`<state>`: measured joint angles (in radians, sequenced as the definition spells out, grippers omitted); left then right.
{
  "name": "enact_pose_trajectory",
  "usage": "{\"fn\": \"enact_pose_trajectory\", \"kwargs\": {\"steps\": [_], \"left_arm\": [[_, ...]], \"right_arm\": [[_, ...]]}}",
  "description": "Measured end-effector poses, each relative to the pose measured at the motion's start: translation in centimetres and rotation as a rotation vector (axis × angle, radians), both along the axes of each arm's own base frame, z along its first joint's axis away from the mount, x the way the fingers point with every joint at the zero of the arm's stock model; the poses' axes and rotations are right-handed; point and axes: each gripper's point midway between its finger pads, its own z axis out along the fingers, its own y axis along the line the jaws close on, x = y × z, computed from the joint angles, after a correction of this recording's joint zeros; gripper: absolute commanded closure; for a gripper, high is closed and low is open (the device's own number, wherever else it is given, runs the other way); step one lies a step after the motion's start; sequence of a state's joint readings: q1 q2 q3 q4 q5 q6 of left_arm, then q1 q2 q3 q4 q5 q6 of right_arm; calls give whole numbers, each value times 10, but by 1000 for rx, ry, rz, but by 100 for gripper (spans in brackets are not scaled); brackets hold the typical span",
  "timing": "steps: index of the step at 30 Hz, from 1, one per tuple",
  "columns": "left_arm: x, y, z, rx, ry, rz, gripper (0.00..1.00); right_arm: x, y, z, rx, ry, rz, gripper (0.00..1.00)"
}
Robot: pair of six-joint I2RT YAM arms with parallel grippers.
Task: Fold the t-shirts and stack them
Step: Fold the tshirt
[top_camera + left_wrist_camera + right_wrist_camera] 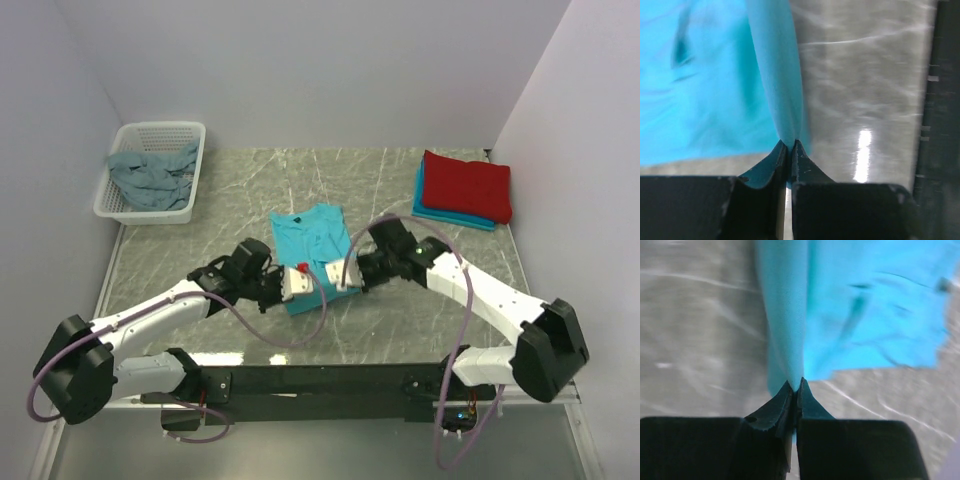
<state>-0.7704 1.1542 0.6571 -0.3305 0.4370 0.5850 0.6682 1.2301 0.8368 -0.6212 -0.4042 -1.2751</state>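
Two black fingers (771,162) of the left gripper (789,146) press together on a thin fold of the bright turquoise t-shirt (311,236), and the right gripper (796,384) pinches the same shirt's near edge likewise. This wrinkled cloth lies mid-table, a rough rectangle. There are four shirts in all. Far right, a folded red t-shirt (468,182) rests on a folded turquoise-blue t-shirt (447,214). Far left, one crumpled grey-blue t-shirt (150,176) fills the white perforated basket (160,128) on the grey marbled table (400,330).

Left fingers (771,164), right fingers (775,409) pinched closed
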Motion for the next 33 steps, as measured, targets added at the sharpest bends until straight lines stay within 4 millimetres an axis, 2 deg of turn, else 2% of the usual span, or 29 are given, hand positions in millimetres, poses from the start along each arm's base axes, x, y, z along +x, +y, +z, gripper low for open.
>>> {"fn": "enact_pose_trajectory", "kwargs": {"steps": [3, 4, 8, 10, 14, 19, 25, 29, 33], "left_arm": [[28, 10, 10, -26, -35, 73, 100], [48, 15, 19, -42, -62, 118, 100], [107, 23, 45, -82, -125, 212, 100], [135, 24, 51, -89, -139, 240, 100], [175, 33, 42, -86, -129, 290, 100], [206, 49, 19, -71, -88, 347, 99], [229, 56, 21, -77, -101, 383, 100], [246, 58, 25, -80, -121, 411, 100], [255, 61, 22, -71, -117, 443, 100]], "right_arm": [[42, 10, 28, 35, -40, -77, 100], [54, 14, 34, 43, -48, -95, 100], [97, 25, 44, 55, -48, -175, 100], [121, 30, 46, 63, -45, -225, 100], [169, 37, 44, 83, -33, -330, 100], [220, 52, 42, 112, -48, -415, 100], [245, 61, 30, 116, -45, -458, 100], [256, 63, 22, 115, -46, -488, 100], [263, 64, 13, 109, -44, -514, 100]]}}
